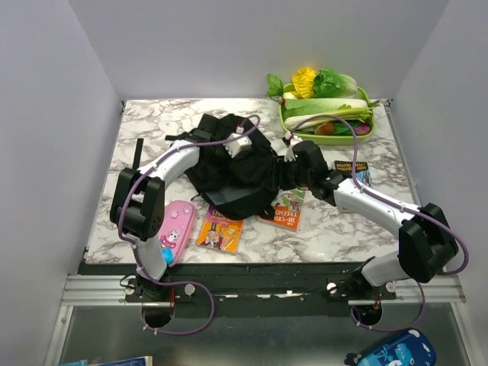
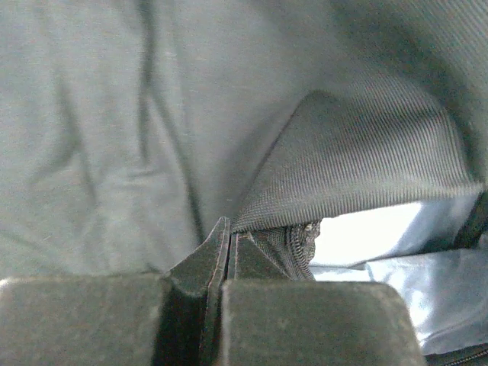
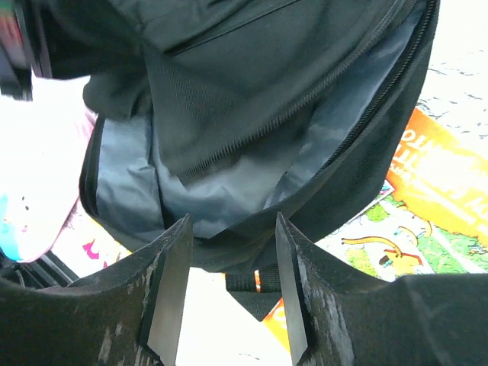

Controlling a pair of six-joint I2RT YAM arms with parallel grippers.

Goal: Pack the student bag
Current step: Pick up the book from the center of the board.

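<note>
The bag (image 1: 232,183) is big, black and soft. It sits in a floppy heap in the middle of the bench (image 1: 343,225). The bench is hard and smooth, with grey and white swirls like marble. Inside, the bag has a thin grey lining, and a zip runs along its mouth.

The left arm reaches forward and bends down to the top of the bag. The left hand (image 2: 229,232) is at the black outer cloth, with grey lining only to its right. Its two dark fingers are pressed tight together. A ribbed black flap of the bag comes right down to their tips, but I cannot tell if it is pinched.

The right arm lies low over the bench and points at the open side of the bag. The right hand (image 3: 232,221) has its fingers apart. The bag's black rim lies just past their tips, across the gap.

On the near side of the right hand lies a flat green and orange book (image 1: 284,207), partly under the bag. Further to its left are an orange book (image 1: 219,231) and a pink pencil case (image 1: 177,227) with round ends. On the far side of the right hand is a green tray (image 1: 284,122) of leafy vegetables.
</note>
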